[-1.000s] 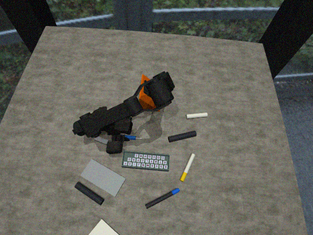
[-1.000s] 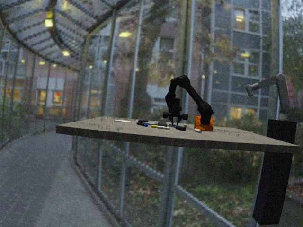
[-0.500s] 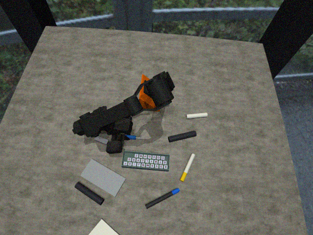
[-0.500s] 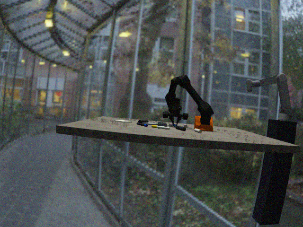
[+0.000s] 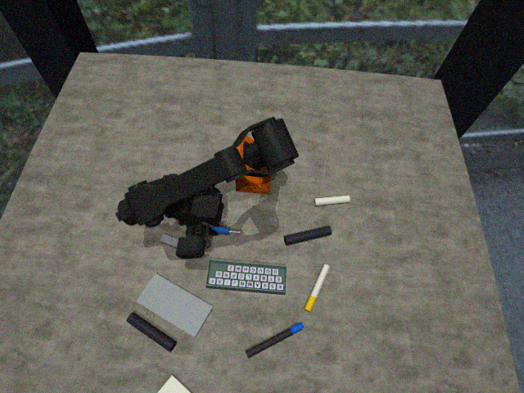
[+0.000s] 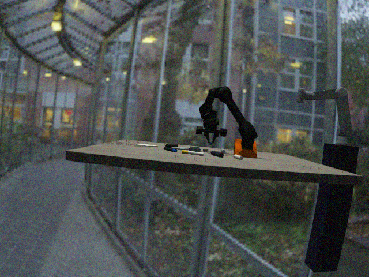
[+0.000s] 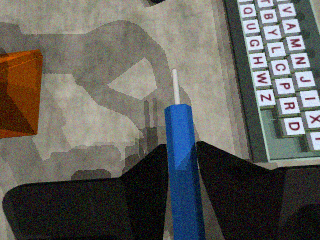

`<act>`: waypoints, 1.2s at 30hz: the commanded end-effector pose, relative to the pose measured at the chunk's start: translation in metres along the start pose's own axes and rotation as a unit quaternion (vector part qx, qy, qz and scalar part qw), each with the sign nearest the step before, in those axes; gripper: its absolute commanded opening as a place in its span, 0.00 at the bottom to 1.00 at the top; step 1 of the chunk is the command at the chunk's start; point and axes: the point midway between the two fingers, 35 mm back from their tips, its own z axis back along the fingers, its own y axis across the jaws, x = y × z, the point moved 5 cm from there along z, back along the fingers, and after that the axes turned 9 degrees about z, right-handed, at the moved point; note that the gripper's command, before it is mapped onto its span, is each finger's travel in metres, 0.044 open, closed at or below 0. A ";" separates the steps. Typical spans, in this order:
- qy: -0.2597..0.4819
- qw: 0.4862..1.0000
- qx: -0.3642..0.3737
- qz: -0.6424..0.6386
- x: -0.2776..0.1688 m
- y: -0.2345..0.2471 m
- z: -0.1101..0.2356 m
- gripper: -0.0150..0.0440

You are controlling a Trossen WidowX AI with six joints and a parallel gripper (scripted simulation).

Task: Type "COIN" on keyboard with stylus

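Observation:
My gripper (image 5: pixel 205 230) (image 6: pixel 210 141) (image 7: pixel 181 149) is shut on the blue stylus (image 5: pixel 220 230) (image 7: pixel 183 165), whose thin white tip (image 7: pixel 175 86) sticks out past the fingers. The stylus is held above the table, clear of it. The small green keyboard (image 5: pixel 246 276) (image 7: pixel 280 75) with white keys lies a little in front of the gripper in the top view and at the right edge of the wrist view. The stylus tip is off to the side of the keyboard, not over any key.
The arm's orange base (image 5: pixel 253 182) (image 6: pixel 244 148) (image 7: pixel 17 95) stands behind. Around the keyboard lie a white stick (image 5: pixel 332 200), two black cylinders (image 5: pixel 307 235) (image 5: pixel 151 332), a yellow-tipped marker (image 5: pixel 317 287), a blue-capped marker (image 5: pixel 274 339) and a grey card (image 5: pixel 173 304).

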 end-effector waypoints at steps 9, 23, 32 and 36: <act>0.082 0.986 0.134 -0.060 0.017 -0.031 -0.011 0.25; 0.231 0.929 0.249 -0.144 0.045 -0.068 -0.021 0.25; 0.369 0.862 0.283 -0.203 0.070 -0.097 -0.027 0.25; 0.432 0.828 0.280 -0.221 0.083 -0.109 -0.031 0.25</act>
